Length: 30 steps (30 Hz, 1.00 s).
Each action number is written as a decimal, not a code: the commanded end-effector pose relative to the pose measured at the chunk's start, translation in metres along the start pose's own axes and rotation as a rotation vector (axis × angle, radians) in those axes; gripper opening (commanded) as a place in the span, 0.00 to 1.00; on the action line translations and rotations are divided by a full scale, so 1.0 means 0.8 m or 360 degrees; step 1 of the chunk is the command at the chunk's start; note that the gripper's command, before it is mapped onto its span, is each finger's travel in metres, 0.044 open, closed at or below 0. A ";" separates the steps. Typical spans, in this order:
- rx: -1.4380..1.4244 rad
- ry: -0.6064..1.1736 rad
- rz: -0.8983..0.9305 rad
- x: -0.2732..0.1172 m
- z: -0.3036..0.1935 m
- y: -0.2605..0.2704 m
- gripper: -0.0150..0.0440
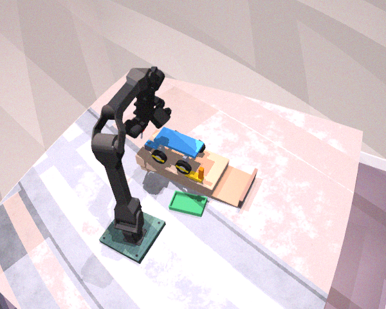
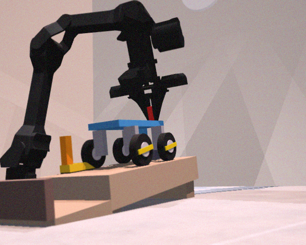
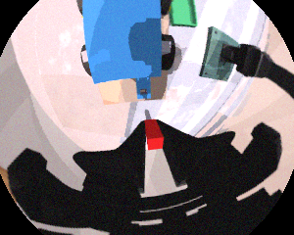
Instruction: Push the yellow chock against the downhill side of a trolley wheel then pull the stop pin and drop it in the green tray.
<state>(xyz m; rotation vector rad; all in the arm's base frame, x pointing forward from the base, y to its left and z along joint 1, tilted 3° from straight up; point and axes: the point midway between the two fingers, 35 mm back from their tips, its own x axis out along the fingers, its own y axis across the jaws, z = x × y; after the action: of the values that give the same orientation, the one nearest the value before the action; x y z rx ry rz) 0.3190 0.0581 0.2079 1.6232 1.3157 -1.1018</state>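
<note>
The blue trolley [image 1: 179, 141] [image 2: 137, 123] [image 3: 120, 39] stands on the wooden ramp [image 1: 216, 163] [image 2: 153, 168] [image 3: 113, 93]. The yellow chock [image 1: 201, 172] [image 2: 66, 150], orange handle upright, lies against the downhill side of the trolley's lower wheel on the tray side. My gripper [image 1: 142, 130] [image 2: 152, 118] [image 3: 150, 123] is shut on the red-headed stop pin [image 2: 150, 113] [image 3: 154, 134], above and just beyond the trolley's uphill end. The pin's grey shaft points down past the fingertips; in the wrist view it looks clear of the hole in the trolley's blue tab. The exterior view hides the shaft behind the deck.
The green tray [image 1: 186, 212] [image 3: 184, 23] lies on the table beside the ramp, between it and the arm's base plate [image 1: 119, 247] [image 3: 212, 54]. A lower wooden run-out with an end wall [image 1: 248, 187] [image 2: 18, 201] adjoins the ramp's downhill end.
</note>
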 end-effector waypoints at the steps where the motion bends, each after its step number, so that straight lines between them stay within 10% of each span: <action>1: 0.0002 -0.0001 0.0013 -0.003 -0.006 0.002 0.25; 30: 0.0005 0.0000 0.0004 0.003 -0.006 -0.102 0.25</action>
<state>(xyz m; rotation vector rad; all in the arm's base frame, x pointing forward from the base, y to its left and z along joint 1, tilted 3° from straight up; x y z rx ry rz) 0.2417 0.0787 0.2035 1.6242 1.3191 -1.1030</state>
